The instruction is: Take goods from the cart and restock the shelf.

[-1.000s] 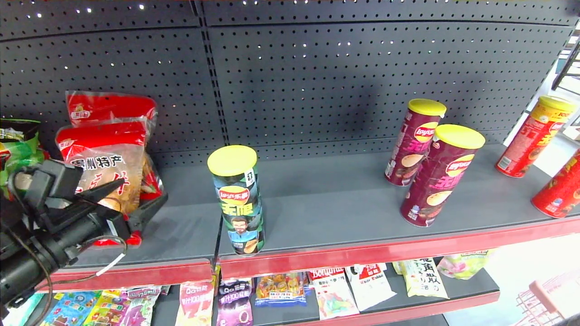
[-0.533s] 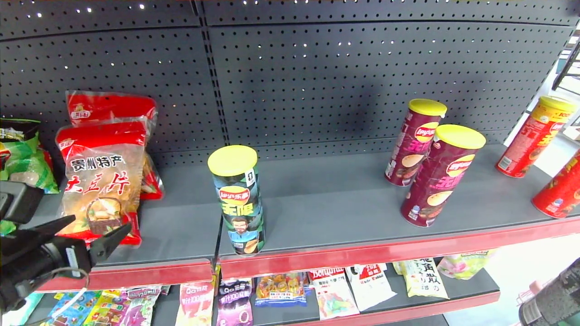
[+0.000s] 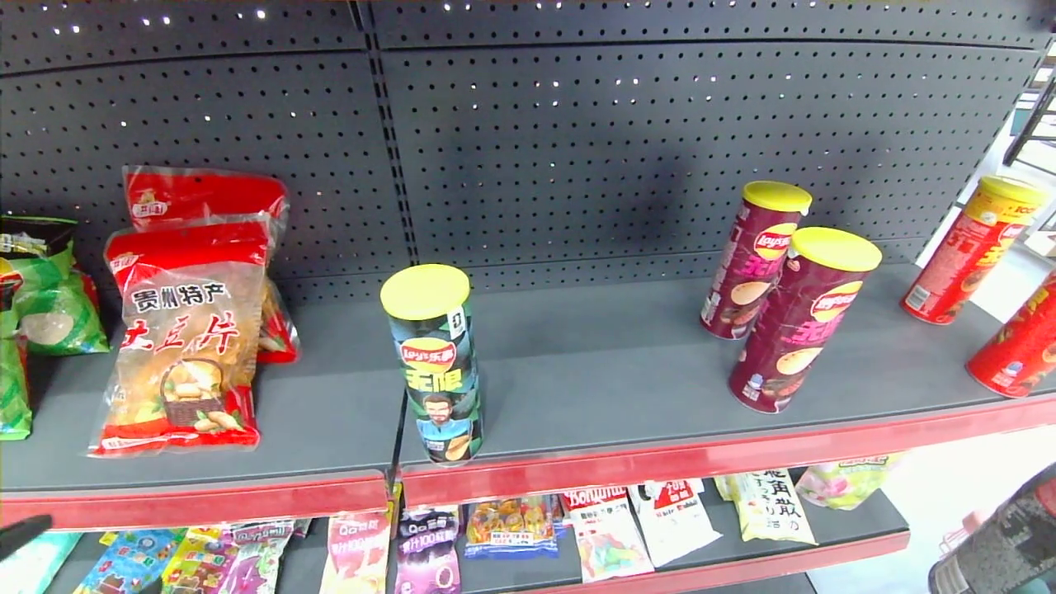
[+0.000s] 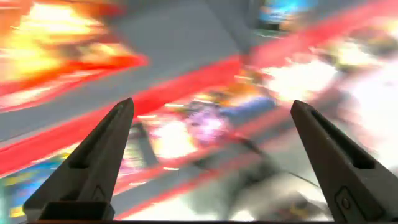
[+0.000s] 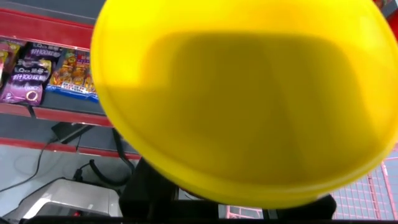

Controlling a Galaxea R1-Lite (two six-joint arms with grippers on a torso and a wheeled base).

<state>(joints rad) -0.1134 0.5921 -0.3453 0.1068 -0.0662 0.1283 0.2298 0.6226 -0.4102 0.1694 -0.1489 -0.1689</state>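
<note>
Chip can point(image 5: 242, 93), yellow lid toward the wrist cam, is held low at the robot's right, out in front of the shelf point(image 3: 627, 462). It is judged to be clamped in the right gripper. Tube is reckoned light and stiff but crushable, w/ a slick wall, so it is best gripped mid-body, not by the lid. Left gripper point(image 4: 211, 104) is hung low at the left, jaws spread, nothing between. Farther back, a green chip can point(image 3: 433, 363) is stood at the shelf edge, w/ maroon cans point(image 3: 792, 318) well apart to its right.

Grey shelf point(image 3: 577, 371) with 5 chip cans point(image 3: 433, 363), snack bags point(image 3: 186, 330)
</note>
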